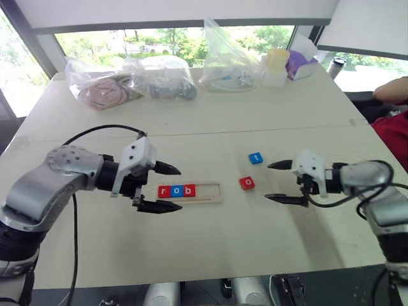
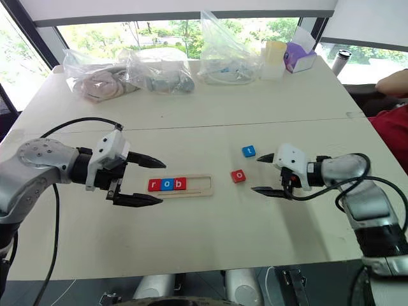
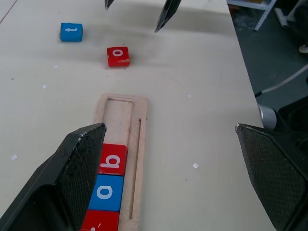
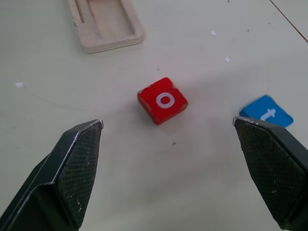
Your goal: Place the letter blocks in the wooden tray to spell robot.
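Observation:
The wooden tray (image 1: 210, 190) lies mid-table. A red r (image 1: 164, 190), a blue o (image 1: 176, 190) and a red b (image 1: 189, 190) sit side by side in its left part; its right part is bare. Two letter blocks lie loose on the table right of the tray: a red o (image 1: 247, 183) and, a little farther back, a blue t (image 1: 255, 157). My left gripper (image 1: 180, 188) is open at the tray's left end, its fingers well above the table. My right gripper (image 1: 266, 181) is open just right of the red o (image 4: 162, 101), pointing at it, apart from it.
Several clear plastic bags (image 1: 162, 78) and a purple box (image 1: 299, 64) line the table's far edge. A person's arm (image 1: 390, 90) and a red garment (image 1: 392, 134) are at the right edge. The table's front edge (image 1: 191, 284) is well short of the grippers, with bare table between.

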